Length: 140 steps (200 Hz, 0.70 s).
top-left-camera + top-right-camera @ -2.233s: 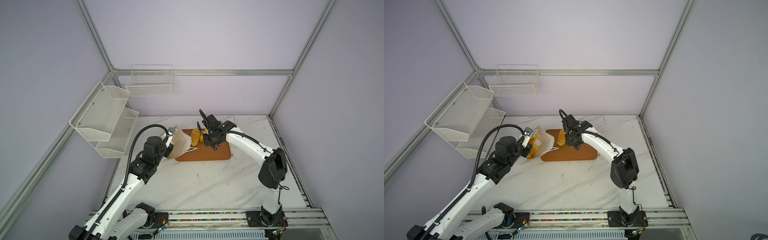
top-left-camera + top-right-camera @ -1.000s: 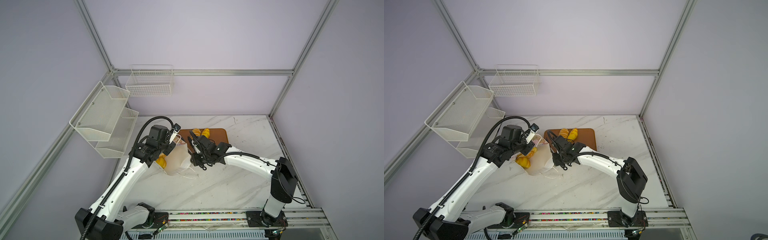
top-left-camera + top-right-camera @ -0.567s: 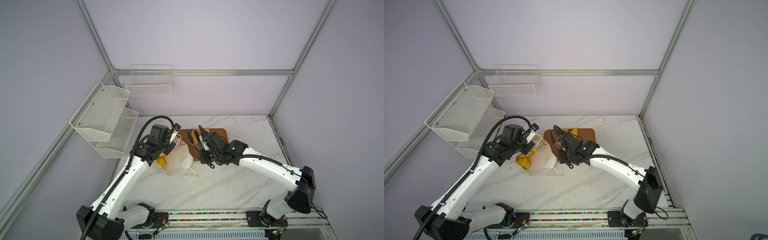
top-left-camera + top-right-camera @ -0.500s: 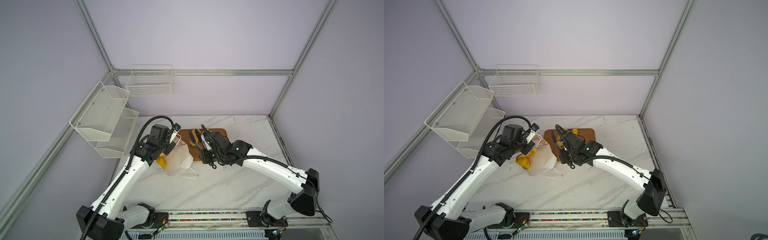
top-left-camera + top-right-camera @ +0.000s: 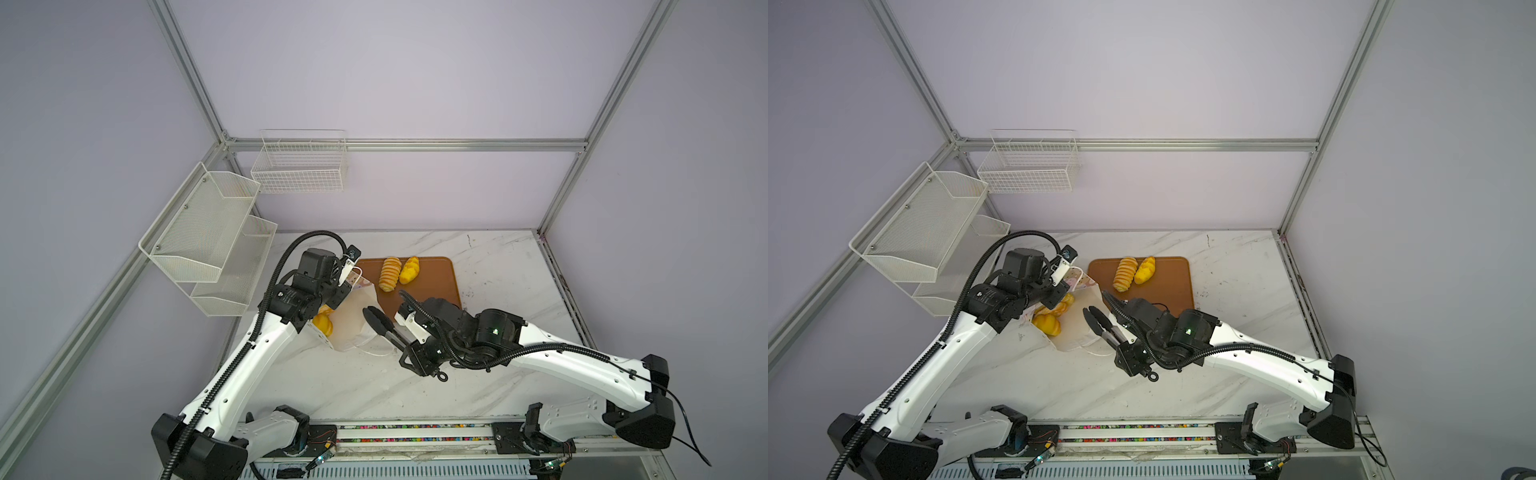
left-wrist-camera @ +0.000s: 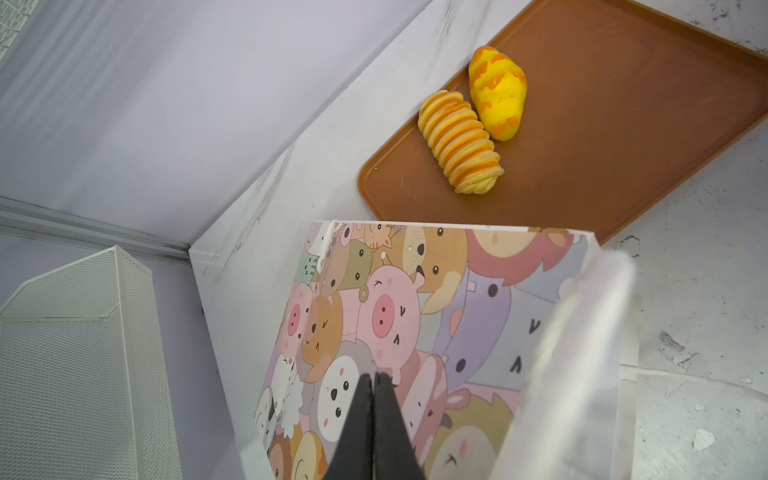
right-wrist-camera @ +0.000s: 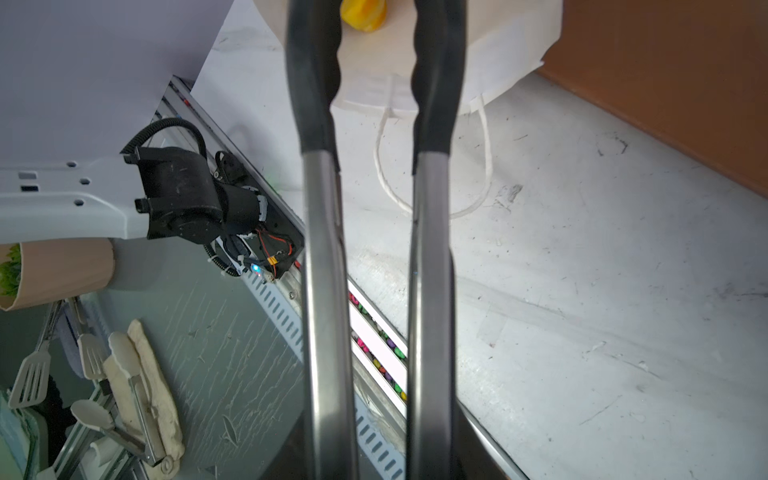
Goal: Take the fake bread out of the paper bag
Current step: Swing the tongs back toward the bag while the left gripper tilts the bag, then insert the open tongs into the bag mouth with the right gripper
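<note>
Looking at both top views, you see the paper bag just left of the middle. It's tipped over w/ its open mouth toward the bottom right of the frame. Your left jaws are pressed together and pinch the bag's upper side near the mouth, the side w/ the cartoon animals. That side is tilted up, and the bag's lower lip lies on the table.

Inside the bag are yellow buns. There are a few, but you can't count them for sure.

Your right jaws squeeze the metal handles of the tongs. The tongs' two black tips stand a bit apart w/ nothing btwn them. They're right at the bag's mouth, over the white cord handle. One bun shows just past the tips.

Two pcs of fake bread are out of the bag. They lie on the brown tray in the upper middle. They are a ridged roll and a smooth yellow roll, side by side & touching.
</note>
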Tool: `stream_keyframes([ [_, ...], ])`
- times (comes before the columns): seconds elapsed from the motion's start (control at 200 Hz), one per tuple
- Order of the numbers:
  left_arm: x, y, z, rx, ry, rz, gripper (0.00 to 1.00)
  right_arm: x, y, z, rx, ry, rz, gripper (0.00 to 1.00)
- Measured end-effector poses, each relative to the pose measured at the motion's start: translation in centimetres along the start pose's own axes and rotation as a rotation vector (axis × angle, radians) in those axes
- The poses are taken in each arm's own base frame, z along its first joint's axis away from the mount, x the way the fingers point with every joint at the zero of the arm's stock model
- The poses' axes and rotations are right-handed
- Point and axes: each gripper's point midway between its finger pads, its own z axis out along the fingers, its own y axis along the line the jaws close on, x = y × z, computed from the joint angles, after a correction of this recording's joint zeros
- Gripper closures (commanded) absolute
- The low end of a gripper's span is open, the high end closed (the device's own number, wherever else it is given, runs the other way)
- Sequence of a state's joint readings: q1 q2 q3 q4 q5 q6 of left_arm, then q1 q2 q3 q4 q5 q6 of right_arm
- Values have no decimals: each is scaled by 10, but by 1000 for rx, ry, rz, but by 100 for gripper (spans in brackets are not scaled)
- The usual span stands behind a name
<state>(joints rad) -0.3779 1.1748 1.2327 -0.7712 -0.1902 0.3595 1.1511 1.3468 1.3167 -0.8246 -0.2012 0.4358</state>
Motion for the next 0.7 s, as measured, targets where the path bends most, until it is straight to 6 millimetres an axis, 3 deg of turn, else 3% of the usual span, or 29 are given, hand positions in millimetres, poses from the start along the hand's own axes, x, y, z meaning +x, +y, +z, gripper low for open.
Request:
stream_keyframes([
  [0.14, 0, 0, -1, 4, -4, -11, 100, 0, 4, 11, -16, 28, -6, 64],
  [0.34, -3, 0, -6, 12, -26, -15, 100, -13, 3, 67, 26, 102, -48, 61],
  [0.47, -8, 1, -17, 15, -65, -20, 100, -23, 1, 93, 64, 126, -102, 59],
  [0.7, -13, 3, -31, 15, -113, -24, 100, -42, -4, 116, 148, 111, -251, 54],
])
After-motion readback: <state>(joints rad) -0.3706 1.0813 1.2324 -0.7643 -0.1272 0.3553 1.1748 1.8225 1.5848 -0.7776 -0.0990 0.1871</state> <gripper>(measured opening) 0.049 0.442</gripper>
